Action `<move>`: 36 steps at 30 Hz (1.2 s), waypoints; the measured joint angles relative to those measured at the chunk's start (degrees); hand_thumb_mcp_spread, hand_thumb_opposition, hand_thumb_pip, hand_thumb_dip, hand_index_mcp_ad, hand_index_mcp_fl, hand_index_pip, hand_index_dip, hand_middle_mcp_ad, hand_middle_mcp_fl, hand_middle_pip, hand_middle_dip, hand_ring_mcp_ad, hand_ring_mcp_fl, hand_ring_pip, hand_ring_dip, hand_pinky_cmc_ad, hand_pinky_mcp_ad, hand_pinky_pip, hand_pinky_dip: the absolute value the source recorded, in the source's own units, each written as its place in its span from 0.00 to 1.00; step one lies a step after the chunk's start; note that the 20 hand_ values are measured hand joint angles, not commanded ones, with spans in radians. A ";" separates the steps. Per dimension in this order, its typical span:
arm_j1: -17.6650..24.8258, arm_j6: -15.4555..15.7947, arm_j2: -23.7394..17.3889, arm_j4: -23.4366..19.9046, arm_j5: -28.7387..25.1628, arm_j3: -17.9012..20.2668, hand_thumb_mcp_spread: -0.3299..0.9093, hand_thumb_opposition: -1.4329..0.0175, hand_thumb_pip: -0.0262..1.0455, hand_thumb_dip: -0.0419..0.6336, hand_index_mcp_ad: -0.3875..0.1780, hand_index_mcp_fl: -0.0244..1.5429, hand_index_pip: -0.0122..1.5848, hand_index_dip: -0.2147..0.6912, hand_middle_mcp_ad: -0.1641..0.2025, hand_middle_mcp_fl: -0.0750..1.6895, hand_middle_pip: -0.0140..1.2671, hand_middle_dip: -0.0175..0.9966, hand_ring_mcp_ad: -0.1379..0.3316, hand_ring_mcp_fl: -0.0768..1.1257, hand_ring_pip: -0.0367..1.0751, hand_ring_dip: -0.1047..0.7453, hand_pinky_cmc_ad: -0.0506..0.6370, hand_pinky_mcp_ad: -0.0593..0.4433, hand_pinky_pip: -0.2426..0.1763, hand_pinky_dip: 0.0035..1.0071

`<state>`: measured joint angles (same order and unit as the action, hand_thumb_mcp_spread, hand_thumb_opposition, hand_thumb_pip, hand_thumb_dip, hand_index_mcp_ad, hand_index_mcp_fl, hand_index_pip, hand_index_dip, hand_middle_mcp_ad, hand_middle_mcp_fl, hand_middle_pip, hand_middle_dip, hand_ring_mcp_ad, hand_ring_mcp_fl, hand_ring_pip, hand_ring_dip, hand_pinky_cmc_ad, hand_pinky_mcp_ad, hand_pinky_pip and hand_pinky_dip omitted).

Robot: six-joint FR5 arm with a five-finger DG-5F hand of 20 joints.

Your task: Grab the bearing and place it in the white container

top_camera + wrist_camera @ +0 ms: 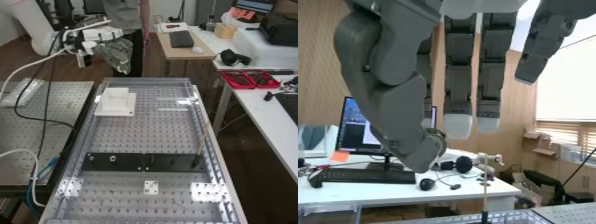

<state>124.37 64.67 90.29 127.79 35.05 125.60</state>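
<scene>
In the high view, the grey fingers (114,54) of the robot hang in the air at the far end of the perforated worktop (126,132), a little beyond its edge, and they point roughly level. Nearer to the camera than the fingers, and lower, the white container (118,102) stands on this worktop; whether the bearing is inside it, I cannot tell. Further from the fingers, toward the camera, lies the flat black bar (126,162). On it stand the smaller nut (91,158) and the larger nut (113,158), near to each other, both well apart from the fingers. At the other end of the bar, a thin stick (201,142) rises, slightly tilted, from a dark foot. In the wrist view, the fingers are long and almost straight, with open space between them, and the thick thumb (398,95) is bent a little in front of them; they have hold of nothing. Beyond them, well apart, are a monitor (354,131), a keyboard (358,175) and a black mouse (427,184) on a white worktop (384,192).
</scene>
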 joint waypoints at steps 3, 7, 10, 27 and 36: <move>2.20 0.65 0.14 -0.59 -2.25 -0.19 0.71 0.25 0.56 0.50 0.36 0.38 0.90 0.32 0.59 0.42 0.84 0.77 0.45 0.46 0.64 0.74 0.57 0.71 0.70 0.27; 4.83 1.51 0.58 -2.33 -4.19 -0.20 0.73 0.25 0.56 0.50 0.36 0.38 0.90 0.32 0.59 0.42 0.84 0.77 0.45 0.46 0.64 0.74 0.57 0.71 0.70 0.27; 6.43 2.59 0.53 -4.01 -5.16 0.29 0.73 0.25 0.56 0.50 0.36 0.38 0.90 0.32 0.59 0.43 0.84 0.77 0.45 0.46 0.64 0.74 0.57 0.70 0.70 0.27; 15.06 7.68 -0.47 -12.55 -10.06 4.93 0.73 0.25 0.56 0.50 0.36 0.38 0.90 0.32 0.59 0.43 0.84 0.77 0.45 0.46 0.63 0.75 0.57 0.70 0.74 0.27; 17.42 4.55 1.83 -15.48 -13.07 6.64 0.73 0.25 0.56 0.50 0.36 0.38 0.90 0.32 0.59 0.43 0.84 0.77 0.45 0.46 0.62 0.75 0.57 0.70 0.74 0.27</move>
<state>141.79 69.22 92.13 112.30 21.98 132.24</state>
